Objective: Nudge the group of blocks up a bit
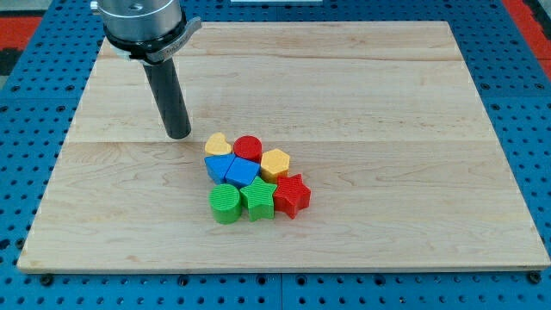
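A tight group of blocks sits just below the middle of the wooden board (387, 103). Its top row holds a yellow heart (218, 144), a red cylinder (248, 148) and a yellow hexagon (275, 163). Below them lie a blue block (219, 166) and a blue triangular block (242, 172). The bottom row holds a green cylinder (225, 204), a green star (258, 198) and a red star (292, 195). My tip (178, 134) rests on the board just to the left of the yellow heart, a small gap apart.
The board lies on a blue perforated table (26, 129). The arm's grey metal mount (142, 26) hangs over the board's top left corner.
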`<state>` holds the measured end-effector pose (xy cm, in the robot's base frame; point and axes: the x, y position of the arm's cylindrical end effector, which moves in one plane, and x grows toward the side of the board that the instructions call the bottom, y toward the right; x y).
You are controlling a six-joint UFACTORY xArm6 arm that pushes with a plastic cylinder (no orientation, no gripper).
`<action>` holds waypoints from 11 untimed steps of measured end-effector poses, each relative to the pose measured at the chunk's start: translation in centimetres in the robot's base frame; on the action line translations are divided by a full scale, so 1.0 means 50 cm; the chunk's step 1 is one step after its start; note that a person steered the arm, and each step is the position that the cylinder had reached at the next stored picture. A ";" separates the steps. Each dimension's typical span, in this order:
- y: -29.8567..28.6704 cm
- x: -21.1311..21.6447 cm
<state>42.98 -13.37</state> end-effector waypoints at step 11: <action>0.023 -0.004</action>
<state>42.81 -12.25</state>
